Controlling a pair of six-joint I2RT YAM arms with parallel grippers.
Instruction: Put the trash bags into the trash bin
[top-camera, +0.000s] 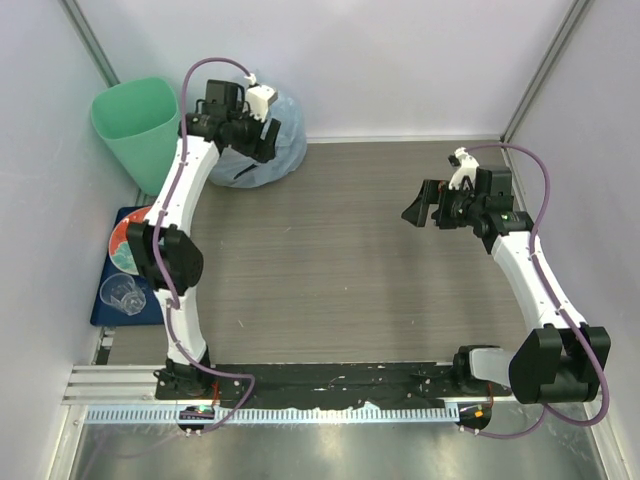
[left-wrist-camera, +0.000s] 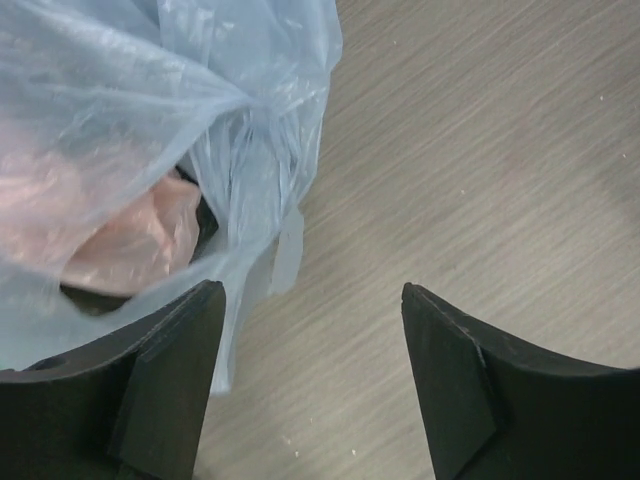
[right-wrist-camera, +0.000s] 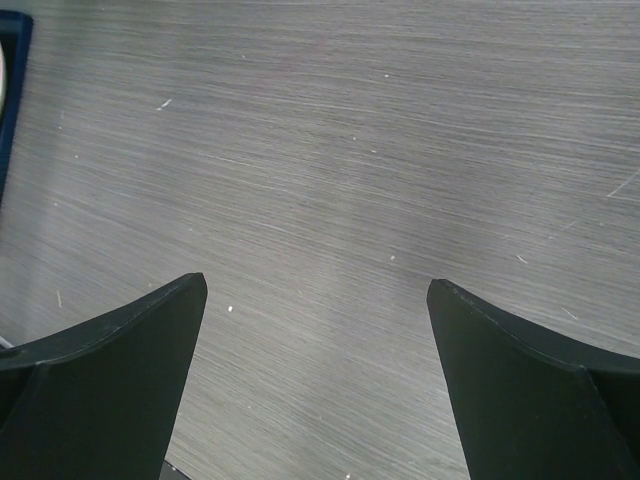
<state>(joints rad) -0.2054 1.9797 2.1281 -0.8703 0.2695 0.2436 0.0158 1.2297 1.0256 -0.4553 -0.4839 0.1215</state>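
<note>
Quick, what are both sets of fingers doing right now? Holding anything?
Left fingers: open, holding nothing, blue bag right beside them.
Right fingers: open, holding nothing.

Crinkly blue plastic bag (left-wrist-camera: 120, 100), smooth plastic bin (top-camera: 135, 122), matt wood-grain table (top-camera: 350, 270)

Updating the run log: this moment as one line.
left fingers open above blue bag | pink bag inside blue bag | bin upright beside it | right fingers open over table
</note>
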